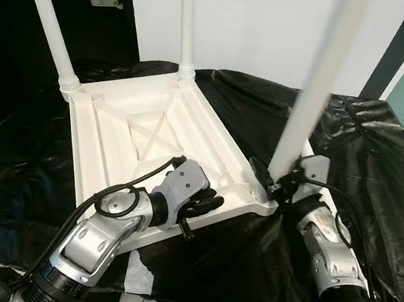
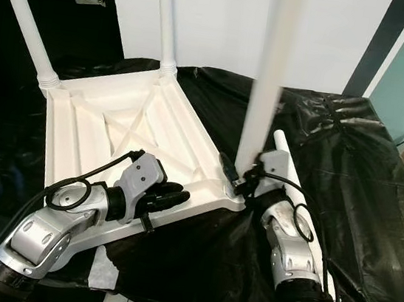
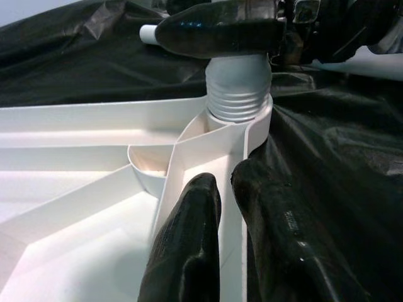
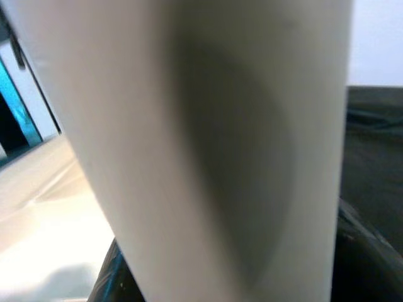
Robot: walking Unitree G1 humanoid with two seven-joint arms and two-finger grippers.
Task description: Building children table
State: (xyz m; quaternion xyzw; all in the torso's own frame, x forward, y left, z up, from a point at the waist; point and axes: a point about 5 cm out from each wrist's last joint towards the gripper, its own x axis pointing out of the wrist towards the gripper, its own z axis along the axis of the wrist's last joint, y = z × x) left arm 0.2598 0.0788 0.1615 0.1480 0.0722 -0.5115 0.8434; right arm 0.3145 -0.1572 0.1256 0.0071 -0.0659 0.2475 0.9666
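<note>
lying upside down on black sheeting, the tabletop has its rim just under the left gripper fingers; the right gripper clamps the near leg.

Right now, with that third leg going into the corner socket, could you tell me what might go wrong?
1. The leg leans; its thread looks only partly seated in the corner socket, so it may cross-thread.
2. The left tool isn't holding the tabletop; turning force could slip it.
3. The black sheet is slick, so the tabletop may slide.
</note>
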